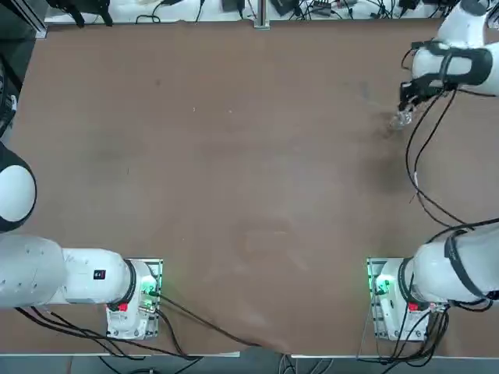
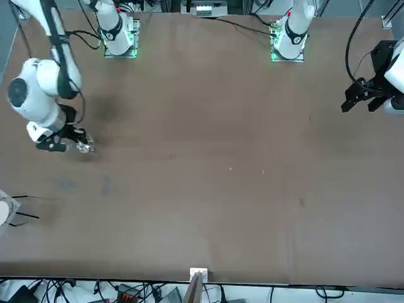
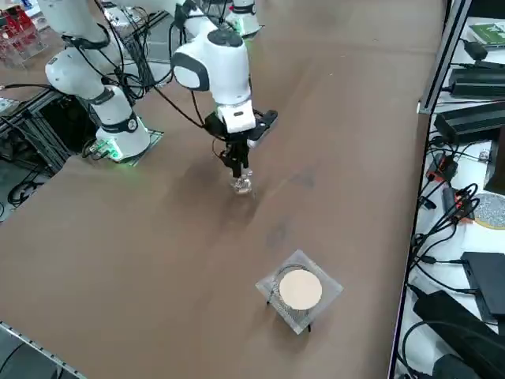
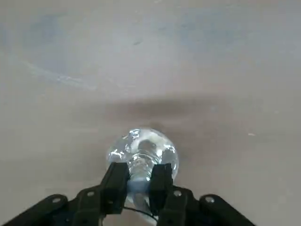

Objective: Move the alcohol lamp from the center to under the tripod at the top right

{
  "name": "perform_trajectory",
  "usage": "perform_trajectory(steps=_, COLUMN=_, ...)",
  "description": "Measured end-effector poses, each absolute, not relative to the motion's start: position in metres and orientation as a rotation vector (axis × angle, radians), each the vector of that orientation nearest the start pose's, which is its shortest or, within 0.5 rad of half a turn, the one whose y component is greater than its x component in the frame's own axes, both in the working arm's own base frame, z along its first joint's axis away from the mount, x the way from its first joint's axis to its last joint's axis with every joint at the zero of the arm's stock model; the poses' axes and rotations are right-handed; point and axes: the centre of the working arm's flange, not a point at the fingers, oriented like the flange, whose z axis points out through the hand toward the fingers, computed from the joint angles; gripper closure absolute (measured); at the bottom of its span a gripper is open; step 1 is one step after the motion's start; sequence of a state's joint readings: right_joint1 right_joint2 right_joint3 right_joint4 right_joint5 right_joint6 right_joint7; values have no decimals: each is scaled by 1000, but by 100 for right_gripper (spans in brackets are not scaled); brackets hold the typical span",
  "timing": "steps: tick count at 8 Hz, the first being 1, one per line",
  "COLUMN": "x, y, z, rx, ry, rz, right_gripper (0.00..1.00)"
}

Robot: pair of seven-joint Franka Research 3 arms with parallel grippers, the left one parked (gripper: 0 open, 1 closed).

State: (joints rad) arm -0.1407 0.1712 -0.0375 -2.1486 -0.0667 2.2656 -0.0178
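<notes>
The right gripper (image 4: pixel 139 184) has its jaws clamped on the neck of the lamp (image 4: pixel 142 153), whose round glass body hangs below the fingertips. In the side view the lamp (image 3: pixel 241 185) hangs clear of the bench (image 3: pixel 158 253), not touching the surface. It is no longer mid-bench: from overhead the lamp (image 1: pixel 401 119) is well toward the far right.

The tripod (image 3: pixel 299 290) stands on its thin legs with the white disc on a square mesh, well apart from the lamp, nearer the bench's far edge and to the right of it. So the pickup looks done and the carry is partway through. What seems left is the last stretch to the tripod, sliding the lamp low between the legs under the mesh, setting it down upright and letting go. The gap under the mesh looks tight, so the approach likely needs to be low and level.

The bench is a plain brown sheet with faint scuffs, bare apart from the tripod. Beyond the tripod's side of the bench run black cables (image 3: pixel 442 229) and dark boxes (image 3: pixel 473 122).
</notes>
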Motion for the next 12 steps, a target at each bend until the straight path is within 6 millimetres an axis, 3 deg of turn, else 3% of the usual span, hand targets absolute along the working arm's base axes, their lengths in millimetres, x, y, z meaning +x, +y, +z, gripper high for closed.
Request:
perform_trajectory(steps=2, x=566, y=-170, z=365, rx=-3169, ry=321, rz=87, right_gripper=72)
perform_trajectory(steps=3, x=576, y=-200, z=371, rx=-3149, ry=402, rz=53, right_gripper=72)
perform_trajectory(steps=6, x=614, y=-283, z=344, rx=-3102, ry=585, rz=-7, right_gripper=72)
perform_trajectory(steps=8, x=642, y=-302, z=319, rx=-3076, ry=621, rz=-36, right_gripper=72)
perform_trajectory(steps=12, x=671, y=-303, z=286, rx=-2978, ry=715, rz=-71, right_gripper=72)
